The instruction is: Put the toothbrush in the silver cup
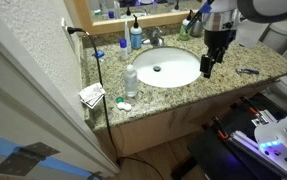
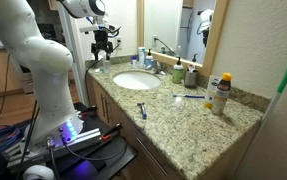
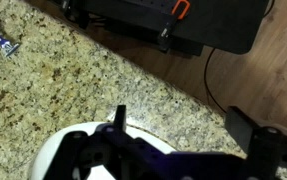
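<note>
The blue-handled toothbrush [image 2: 190, 97] lies flat on the granite counter between the sink and the orange-and-white container [image 2: 221, 92]. The small silver cup [image 2: 190, 76] stands by the mirror behind the sink, and also shows in an exterior view [image 1: 184, 29]. My gripper [image 1: 208, 66] hangs open and empty above the sink's front rim, well away from both; it also shows in an exterior view [image 2: 104, 50]. In the wrist view my two fingers [image 3: 183, 125] are spread wide over the white sink rim [image 3: 58, 150] and bare granite.
A blue razor [image 3: 1, 35] lies on the counter near the front edge [image 2: 141, 110]. A clear plastic bottle [image 1: 131, 80] stands on the far side of the white sink [image 1: 168, 68]. The faucet [image 1: 156, 38] and bottles [image 1: 135, 38] line the mirror wall.
</note>
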Robot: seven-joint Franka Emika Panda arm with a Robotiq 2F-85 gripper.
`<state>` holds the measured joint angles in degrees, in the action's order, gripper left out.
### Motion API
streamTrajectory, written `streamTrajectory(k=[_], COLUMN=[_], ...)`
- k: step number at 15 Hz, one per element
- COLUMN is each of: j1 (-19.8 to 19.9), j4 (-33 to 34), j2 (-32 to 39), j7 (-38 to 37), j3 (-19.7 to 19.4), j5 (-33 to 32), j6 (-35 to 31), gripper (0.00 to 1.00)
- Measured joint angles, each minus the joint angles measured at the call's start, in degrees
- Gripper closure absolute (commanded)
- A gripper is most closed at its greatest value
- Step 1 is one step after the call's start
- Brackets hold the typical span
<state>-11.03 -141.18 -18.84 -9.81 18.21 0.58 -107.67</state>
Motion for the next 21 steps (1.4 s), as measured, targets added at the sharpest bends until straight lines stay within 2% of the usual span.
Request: streamTrajectory(k=[5,10,12,15,19,21], j1=[0.0,0.0,0.53,3.11,3.79,4.55], j4=[0.0,-0.31,0.87,3.67,4.27,3.73], j2=[-0.02,-0.41,-2.8,-9.01,-10.98,-10.73], j7=[-0.46,-11.77,-13.1,-13.56,-13.69,-15.37], j3=[0.0,-0.23,-2.93,-8.42,-9.04,-8.7], j5=[-0.03,3.23,4.52,5.33,5.71,3.94], j6=[0.0,-6.88,-5.97,-0.77,0.59,-1.12], gripper=[0.0,0.0,0.0,0.0,0.0,0.0])
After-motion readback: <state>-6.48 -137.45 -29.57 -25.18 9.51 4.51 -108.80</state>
